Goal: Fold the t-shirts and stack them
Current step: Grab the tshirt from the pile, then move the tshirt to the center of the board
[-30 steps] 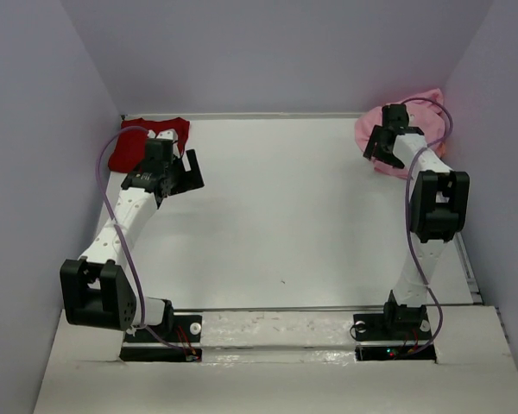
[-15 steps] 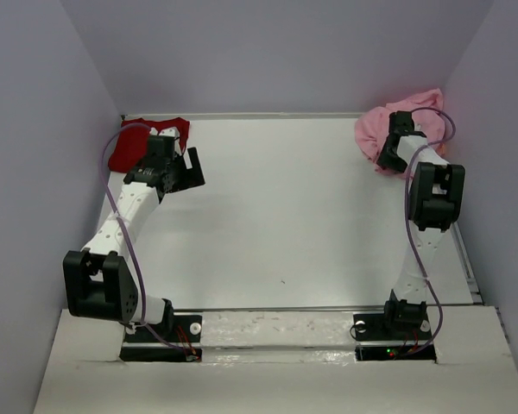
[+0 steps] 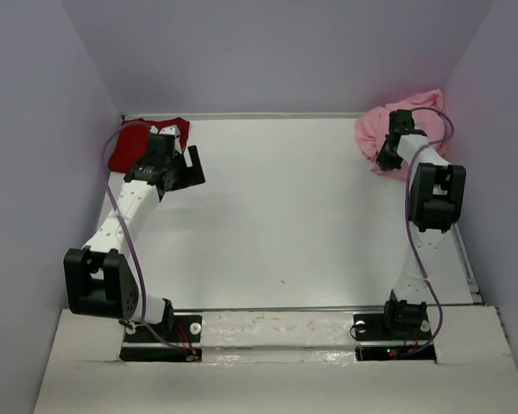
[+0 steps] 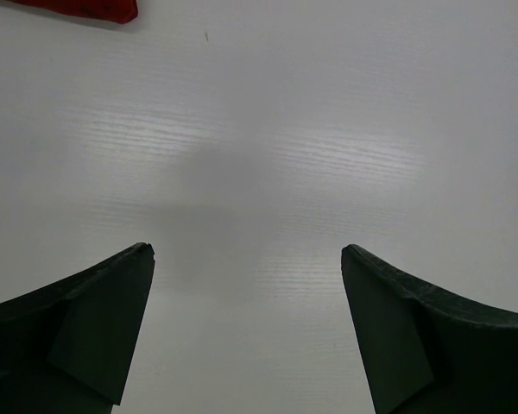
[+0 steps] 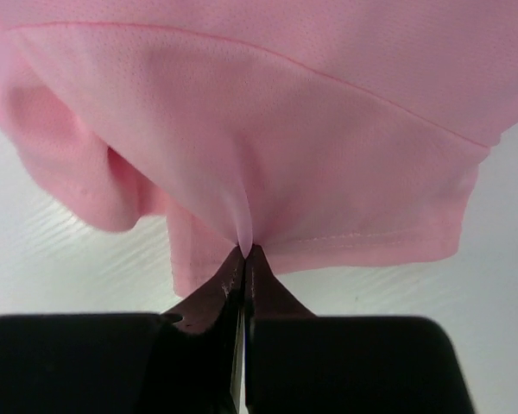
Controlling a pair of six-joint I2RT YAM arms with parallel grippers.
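A crumpled pink t-shirt [image 3: 375, 129] lies in the back right corner of the table. My right gripper [image 3: 387, 158] sits at its near edge, and in the right wrist view its jaws are shut [image 5: 244, 252] on a pinch of the pink t-shirt's hem [image 5: 354, 147]. A dark red t-shirt [image 3: 123, 153] lies folded in the back left corner; only its corner [image 4: 86, 9] shows in the left wrist view. My left gripper [image 3: 190, 171] hovers just right of it, open [image 4: 246, 259] over bare table with nothing between its fingers.
The white table [image 3: 285, 216] is boxed in by grey walls at the back and both sides. The arm bases stand on the near ledge [image 3: 276, 332].
My right gripper moved onto the pink t-shirt's near edge and closed on its hem. The left arm shifted only slightly.
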